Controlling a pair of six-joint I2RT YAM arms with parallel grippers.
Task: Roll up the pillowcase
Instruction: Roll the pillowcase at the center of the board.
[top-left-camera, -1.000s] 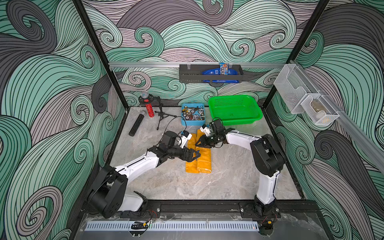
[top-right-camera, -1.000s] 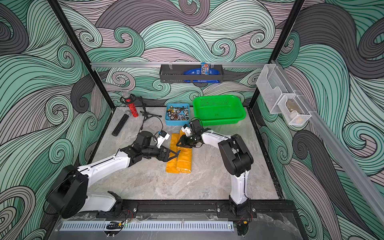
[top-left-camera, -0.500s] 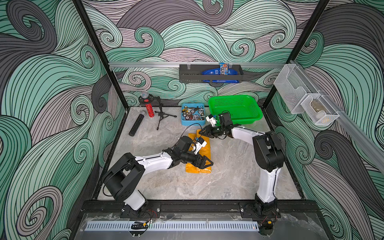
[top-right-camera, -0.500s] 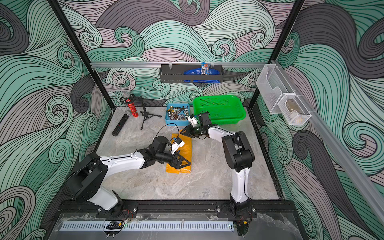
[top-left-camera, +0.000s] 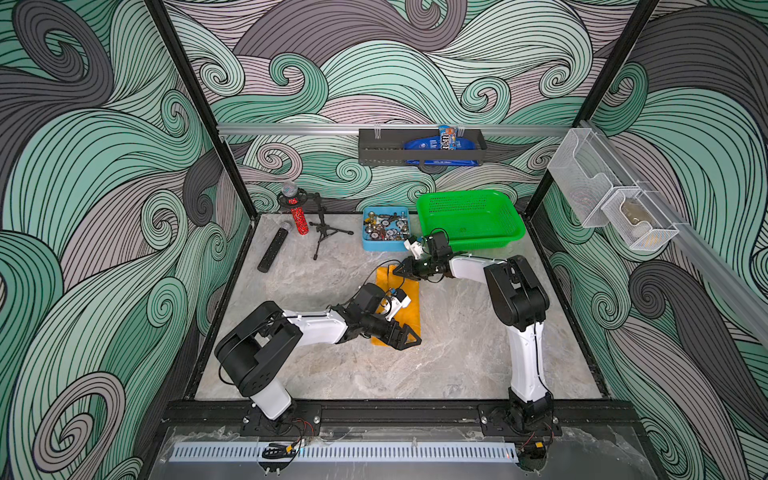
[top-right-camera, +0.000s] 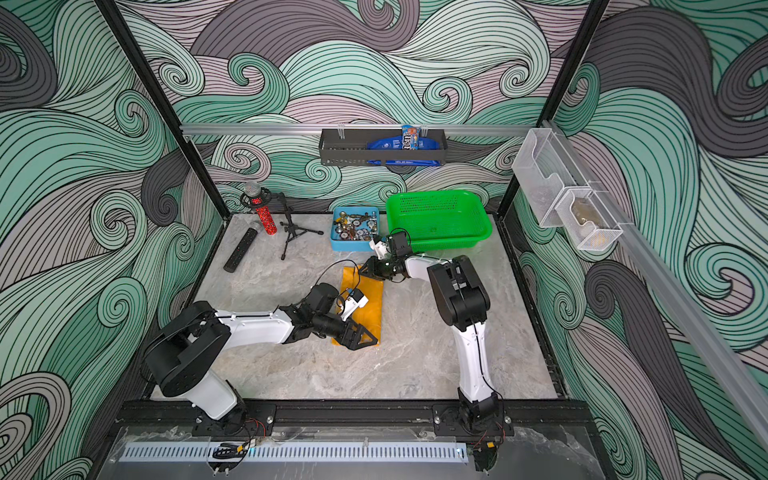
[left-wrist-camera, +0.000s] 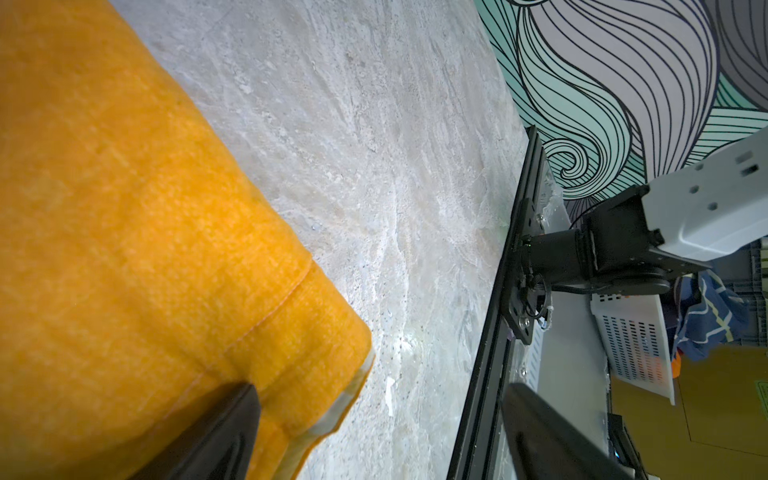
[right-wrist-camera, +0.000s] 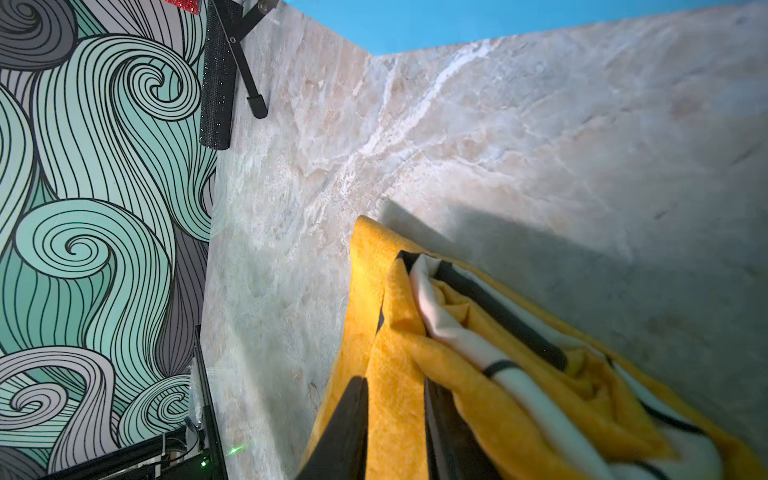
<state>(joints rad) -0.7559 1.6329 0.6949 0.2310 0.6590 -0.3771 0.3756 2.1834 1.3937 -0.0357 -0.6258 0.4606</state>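
Pillowcase (top-left-camera: 411, 311) fabric, mustard yellow, lies as a narrow folded band in the middle of the marble surface (top-left-camera: 457, 353). Its long axis runs from the robot's side away toward the back wall. The far end points at the blue tray of small metal parts (top-left-camera: 384, 248), and the near end points at the front rail. Both top views show the band flat on the surface (top-right-camera: 374, 307).

In the right wrist view the far end (right-wrist-camera: 478, 332) opens into stacked layers of yellow, white and black print. In the left wrist view the near corner (left-wrist-camera: 145, 228) shows a stitched hem.

The left claw (top-left-camera: 405, 337) sits over the near end with its jaws spread wide, released. One finger (left-wrist-camera: 216, 436) rests on the fabric, and the other (left-wrist-camera: 552, 440) is off the fabric, well to the side.

The right claw (top-left-camera: 398, 272) is at the far end. Its fingers (right-wrist-camera: 349, 428) stand close together with a yellow fold between them. I cannot tell whether they pinch it tight.

Just beyond the far end, beside the tray, stands a green basket (top-left-camera: 486, 243). Toward the left back corner are a small black tripod (top-left-camera: 324, 232), a red glitter microphone (top-left-camera: 299, 218) and a black glitter microphone, all well apart from the cloth.
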